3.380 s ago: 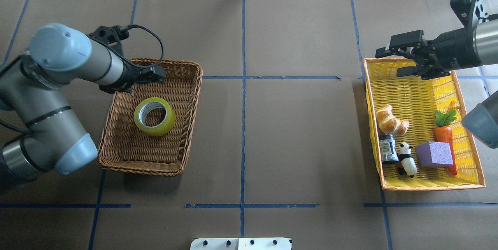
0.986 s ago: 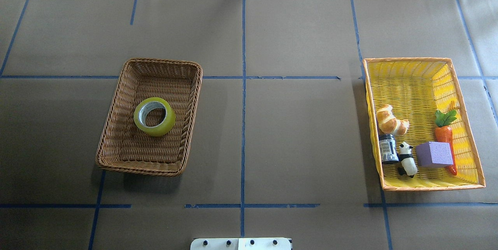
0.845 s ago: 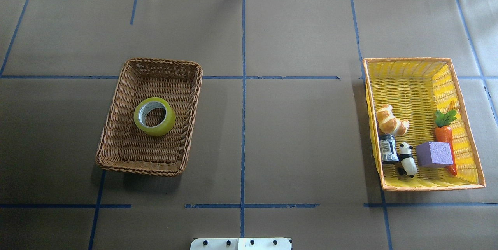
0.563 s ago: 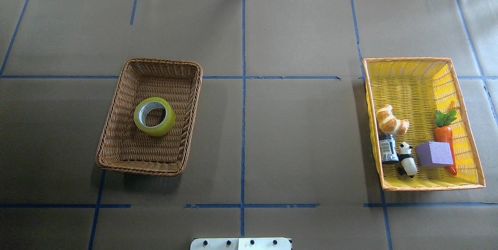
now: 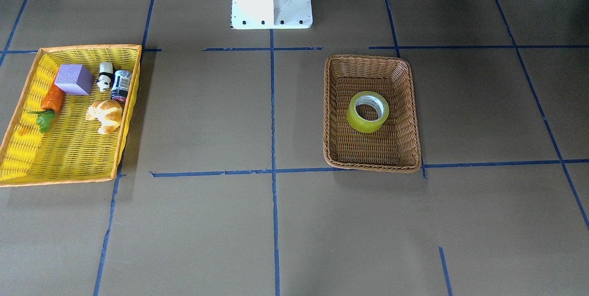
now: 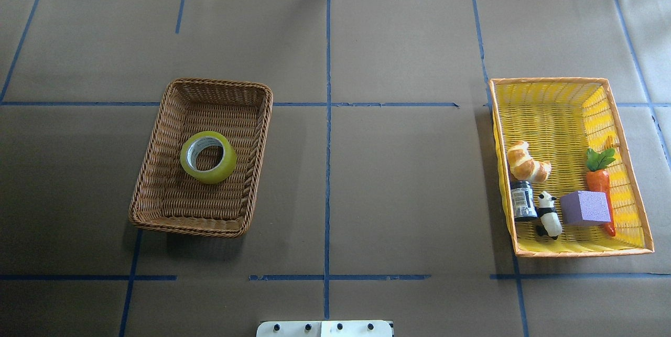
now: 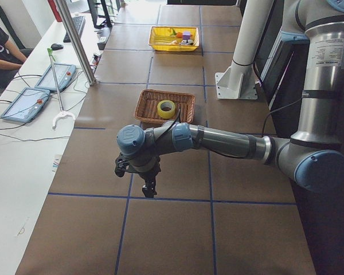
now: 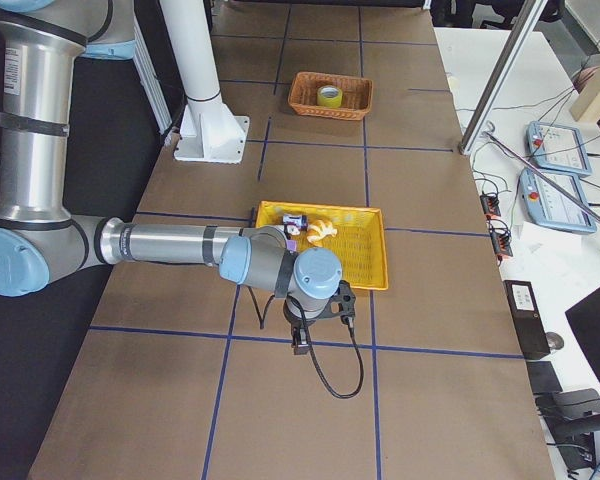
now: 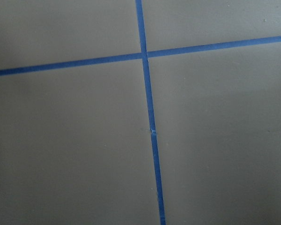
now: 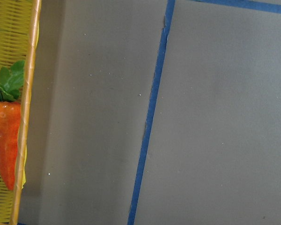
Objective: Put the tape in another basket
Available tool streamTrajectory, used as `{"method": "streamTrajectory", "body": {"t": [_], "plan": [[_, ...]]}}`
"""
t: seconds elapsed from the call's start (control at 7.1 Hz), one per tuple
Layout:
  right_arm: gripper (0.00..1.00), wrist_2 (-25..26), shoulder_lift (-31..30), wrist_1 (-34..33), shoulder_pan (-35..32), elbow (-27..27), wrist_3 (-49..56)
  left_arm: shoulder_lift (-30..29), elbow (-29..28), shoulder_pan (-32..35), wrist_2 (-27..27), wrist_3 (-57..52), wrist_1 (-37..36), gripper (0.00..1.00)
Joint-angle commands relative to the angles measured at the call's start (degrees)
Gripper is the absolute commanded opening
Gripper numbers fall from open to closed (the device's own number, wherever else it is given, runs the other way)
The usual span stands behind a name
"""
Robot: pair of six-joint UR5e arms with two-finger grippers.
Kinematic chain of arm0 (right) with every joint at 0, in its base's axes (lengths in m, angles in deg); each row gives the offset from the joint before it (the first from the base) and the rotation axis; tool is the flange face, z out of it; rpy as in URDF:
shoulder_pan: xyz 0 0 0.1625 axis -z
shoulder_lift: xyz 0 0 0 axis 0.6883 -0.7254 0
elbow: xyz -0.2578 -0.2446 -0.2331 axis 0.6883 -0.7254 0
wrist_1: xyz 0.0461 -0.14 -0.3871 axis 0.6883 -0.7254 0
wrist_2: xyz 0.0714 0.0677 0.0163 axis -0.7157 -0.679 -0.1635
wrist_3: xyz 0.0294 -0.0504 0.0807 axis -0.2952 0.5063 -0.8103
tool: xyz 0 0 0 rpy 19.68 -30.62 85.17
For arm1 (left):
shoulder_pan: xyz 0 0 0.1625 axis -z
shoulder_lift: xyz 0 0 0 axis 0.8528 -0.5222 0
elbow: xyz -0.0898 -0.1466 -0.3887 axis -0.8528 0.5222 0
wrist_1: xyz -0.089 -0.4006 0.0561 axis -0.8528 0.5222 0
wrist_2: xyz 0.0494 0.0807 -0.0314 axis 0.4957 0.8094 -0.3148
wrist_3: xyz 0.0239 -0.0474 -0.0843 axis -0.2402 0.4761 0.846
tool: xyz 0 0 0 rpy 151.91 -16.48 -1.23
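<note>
The yellow tape (image 6: 226,161) lies flat in the middle of the brown wicker basket (image 6: 183,206) on the table's left half. It also shows in the front view (image 5: 356,122) inside the same basket (image 5: 368,58). My left gripper (image 7: 148,191) shows only in the exterior left view, pointing down over bare table well short of the basket (image 7: 143,112). My right gripper (image 8: 300,345) shows only in the exterior right view, pointing down beside the yellow basket (image 8: 358,250). Both are open.
The yellow basket with orange rim (image 6: 550,111) at the right holds a croissant (image 6: 526,162), a dark jar (image 6: 522,200), a panda figure (image 6: 548,214), a purple block (image 6: 585,208) and a carrot (image 6: 598,180). The carrot also shows in the right wrist view (image 10: 4,140). Blue tape lines cross the table.
Both arms, over the two baskets 3.4 s ago, have left the overhead view. Over the last second nothing on the table has moved; the tape lies in the same spot.
</note>
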Motion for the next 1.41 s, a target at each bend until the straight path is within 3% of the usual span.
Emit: {"method": "streamTrajectory", "body": {"t": [0.0,0.42,0.85,1.27], "plan": [[1.0,2.0,-1.0,0.0,0.0,2.0,-2.2,0.9,2.9,0.2,-0.3,-0.3,0.0,1.0],[1.0,3.6,-0.4,0.1,0.0,2.2,-3.8,1.4,4.1,0.0,-0.2,0.4,0.1,1.0],[1.0,3.6,-0.8,7.0,0.1,1.6,-11.8,1.5,3.9,0.0,0.0,0.3,0.1,1.0],[1.0,3.6,-0.9,6.9,0.2,1.5,-11.9,1.0,2.8,-0.2,0.0,0.4,2.0,1.0]]}}
